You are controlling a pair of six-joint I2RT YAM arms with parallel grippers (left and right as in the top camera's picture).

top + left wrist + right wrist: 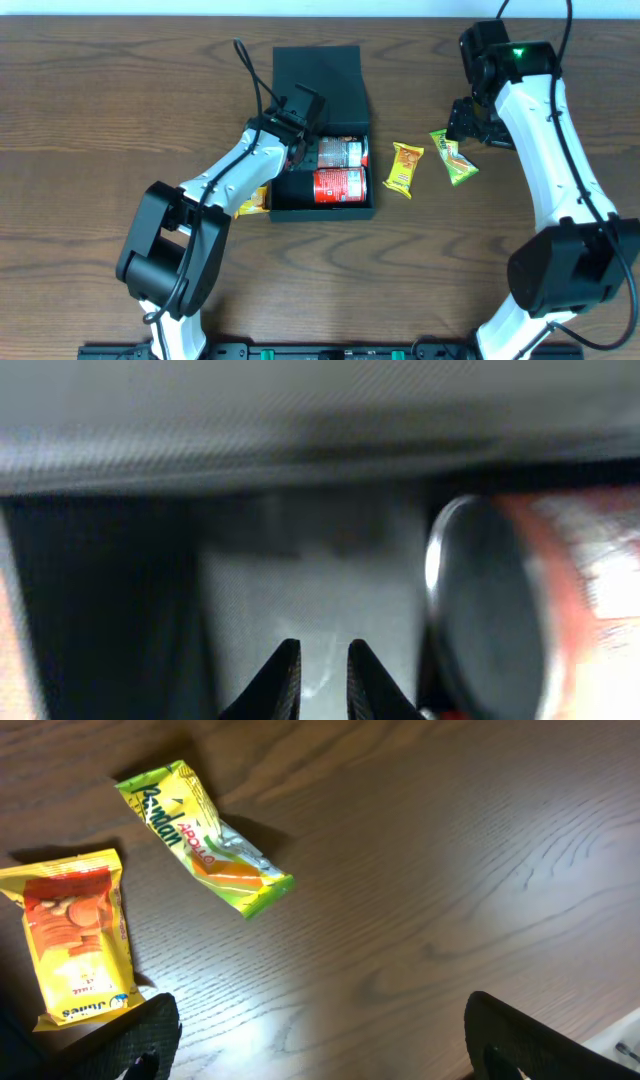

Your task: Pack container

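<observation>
I see the wooden bench (100, 100) filling the overhead view. The right arm (545, 140) runs up the right side of the frame, and the left arm (215, 185) reaches from the lower left toward the centre.

The container (322, 85) sits just above the centre of the frame, with its lid flap lying open toward the top edge. Inside it a red can and a mostly silver-white can lie on their sides, the upper can (340, 152) just beside the lower can (340, 185).

To the right of the container, a yellow packet (405, 168) and a green packet (455, 158) lie flat on the bench, near each other but apart. The green one is below the right arm's wrist. A third packet (255, 200) peeks out at the container's left wall, partly under the left arm.

The left fingers (282, 680) point down into the container beside a can's end. The left wrist view is blurred, but the tips look drawn nearly together, with only a sliver between them and nothing in it. The right fingers (155, 1035) are spread wide at the bottom corners of the right wrist view, grasping nothing, above bare wood.
</observation>
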